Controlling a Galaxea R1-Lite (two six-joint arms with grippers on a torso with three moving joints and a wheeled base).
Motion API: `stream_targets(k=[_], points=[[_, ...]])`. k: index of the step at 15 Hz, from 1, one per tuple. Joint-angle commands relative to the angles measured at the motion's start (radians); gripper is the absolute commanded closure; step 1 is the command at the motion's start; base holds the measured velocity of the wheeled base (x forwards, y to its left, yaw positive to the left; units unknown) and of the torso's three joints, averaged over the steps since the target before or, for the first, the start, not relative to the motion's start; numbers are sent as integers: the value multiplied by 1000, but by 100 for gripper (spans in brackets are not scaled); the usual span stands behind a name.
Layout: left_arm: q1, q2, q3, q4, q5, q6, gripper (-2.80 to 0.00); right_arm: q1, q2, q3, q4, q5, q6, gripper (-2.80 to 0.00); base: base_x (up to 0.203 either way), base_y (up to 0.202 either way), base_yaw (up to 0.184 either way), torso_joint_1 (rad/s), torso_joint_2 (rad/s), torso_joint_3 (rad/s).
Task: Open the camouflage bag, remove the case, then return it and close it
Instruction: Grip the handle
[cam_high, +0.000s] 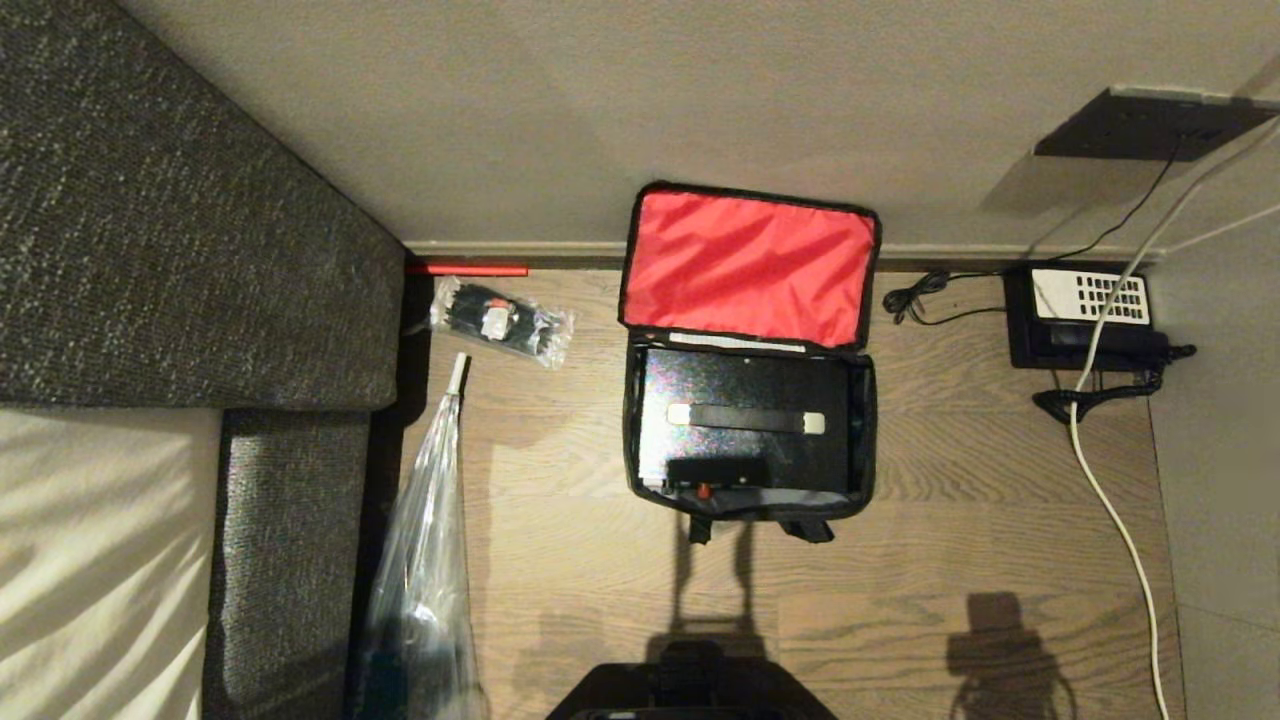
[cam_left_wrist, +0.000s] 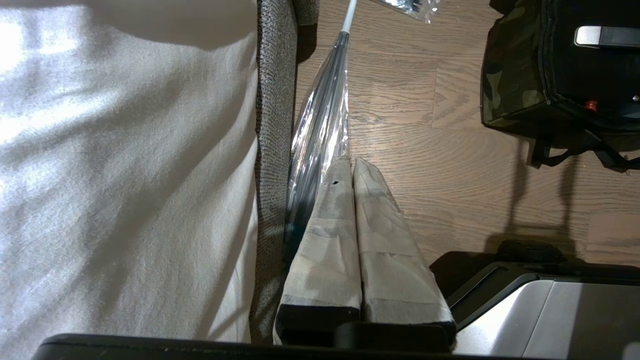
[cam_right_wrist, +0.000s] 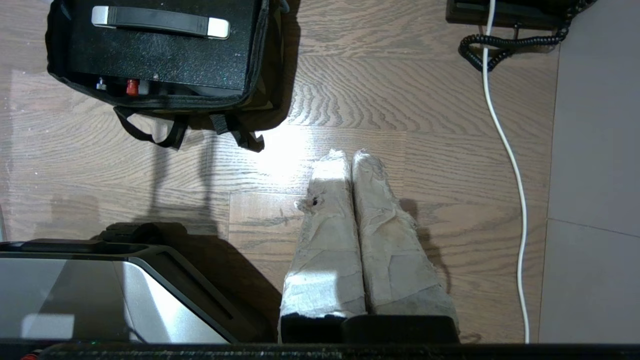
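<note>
On floor by wall: camo bag (cam_high: 748, 350) w/ red lid up, black case (cam_high: 745, 420) inside.
Left gripper (cam_left_wrist: 353, 165) & right gripper (cam_right_wrist: 350, 159) both pinched tight, holding nothing; phone (cam_high: 1085, 315) at 3 o'clock of bag.

My right gripper (cam_right_wrist: 350, 157) hangs pressed closed over bare floor (cam_right_wrist: 400, 100), apart from the open bag (cam_right_wrist: 265, 65) holding the case (cam_right_wrist: 165, 55)

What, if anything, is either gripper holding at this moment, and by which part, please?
Nothing is held. The left gripper and right gripper are both shut on nothing above the floor, clear of the open camouflage bag with the case inside.
</note>
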Motion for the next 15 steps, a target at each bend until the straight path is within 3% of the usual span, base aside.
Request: stream_targets(k=[1, 15], points=[[0, 0, 0, -1, 1, 0, 0, 0, 4, 0, 0, 1, -1, 0, 0, 0, 0, 0, 0, 0], [0, 0, 0, -1, 1, 6, 0, 0, 4, 0, 0, 1, -1, 0, 0, 0, 0, 0, 0, 3]])
